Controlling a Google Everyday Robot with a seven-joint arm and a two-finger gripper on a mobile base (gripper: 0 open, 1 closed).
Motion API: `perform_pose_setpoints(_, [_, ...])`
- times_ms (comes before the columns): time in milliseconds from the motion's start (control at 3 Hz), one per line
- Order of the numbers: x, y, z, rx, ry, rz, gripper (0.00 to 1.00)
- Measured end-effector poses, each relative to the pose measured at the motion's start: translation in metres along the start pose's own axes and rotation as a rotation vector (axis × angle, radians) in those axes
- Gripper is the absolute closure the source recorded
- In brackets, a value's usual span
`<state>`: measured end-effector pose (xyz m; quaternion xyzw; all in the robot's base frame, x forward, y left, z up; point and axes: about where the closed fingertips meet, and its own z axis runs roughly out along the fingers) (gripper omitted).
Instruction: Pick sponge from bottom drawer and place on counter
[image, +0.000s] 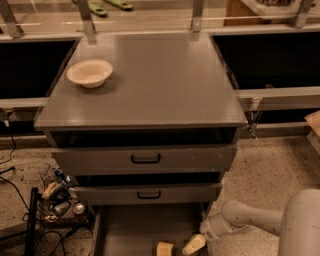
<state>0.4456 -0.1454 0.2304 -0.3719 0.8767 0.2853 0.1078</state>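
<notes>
The bottom drawer (140, 227) is pulled open under the grey cabinet, showing its flat grey floor. A small pale yellow block, the sponge (165, 248), lies on that floor at the picture's lower edge. My gripper (194, 245), with its yellowish tip, sits low in the drawer just right of the sponge, with a small gap between them. The white arm (260, 220) reaches in from the lower right. The counter (155, 85) is the broad grey top slab.
A cream bowl (90, 73) stands at the counter's back left. The two upper drawers (145, 159) with black handles overhang the open one. Cables and small clutter (55, 200) lie on the floor to the left. Metal rails (197, 15) stand behind the counter.
</notes>
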Motion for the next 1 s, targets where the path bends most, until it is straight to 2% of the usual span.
perform_pose_setpoints(333, [0.024, -0.055, -0.075, 0.091, -0.036, 0.112, 0.0])
perform_pose_setpoints(667, [0.048, -0.096, -0.115, 0.119, -0.067, 0.211, 0.0])
perform_pose_setpoints(1000, [0.043, -0.101, -0.119, 0.128, -0.075, 0.204, 0.0])
